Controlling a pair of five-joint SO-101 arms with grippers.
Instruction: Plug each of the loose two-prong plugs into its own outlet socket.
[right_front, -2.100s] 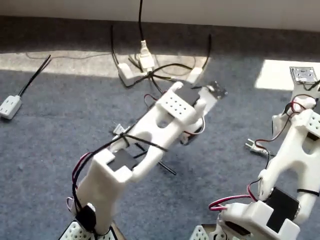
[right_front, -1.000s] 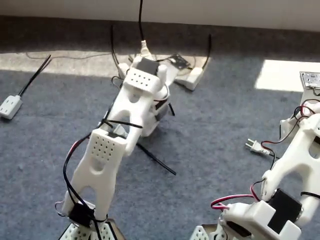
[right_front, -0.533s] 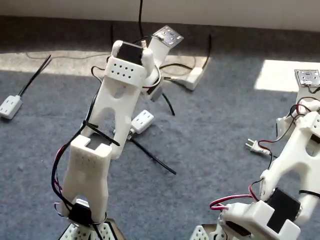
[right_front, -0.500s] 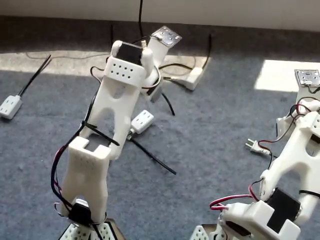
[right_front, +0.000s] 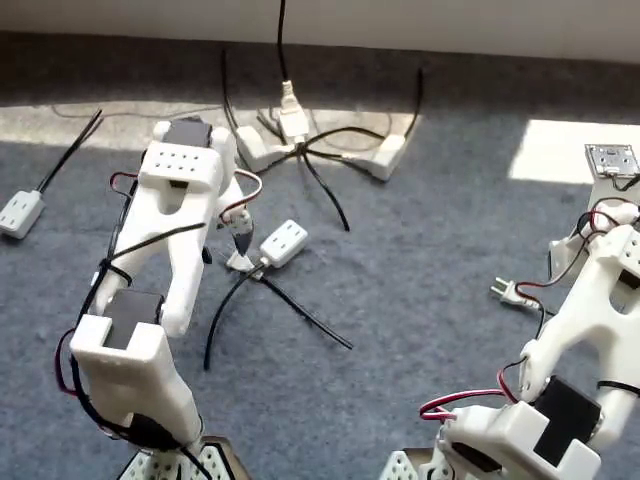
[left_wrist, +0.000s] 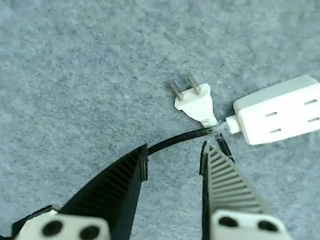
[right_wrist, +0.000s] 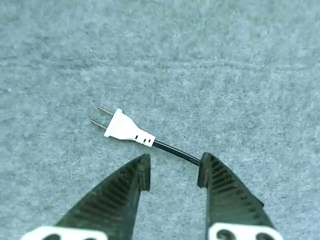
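- The left claw (left_wrist: 174, 150) is hanging open over the grey carpeted surface (left_wrist: 75, 60). Its two ribbed fingers are standing apart and gripping nothing, and a black cable (left_wrist: 172, 141) is crossing just off their tips.
- Just past that cable a white plug (left_wrist: 194, 100) is lying flat, its two flat metal prongs pointing away from the claw. Its narrow tail is meeting the cable right beside a white outlet block (left_wrist: 280, 112) with paired slots.
- In the high view that outlet block (right_front: 282, 243) is lying left of centre, beside the left arm.
- The right claw (right_wrist: 174, 159) is also hanging open and gripping nothing.
- Just beyond its fingertips a second plug (right_wrist: 125, 129) is lying flat: a white tapered body with two thin prongs and a black cord (right_wrist: 175, 151) trailing back toward the claw.
- In the high view the second plug (right_front: 505, 292) is lying at middle right.
- A single outlet (right_front: 20, 213) is sitting at the far left edge.
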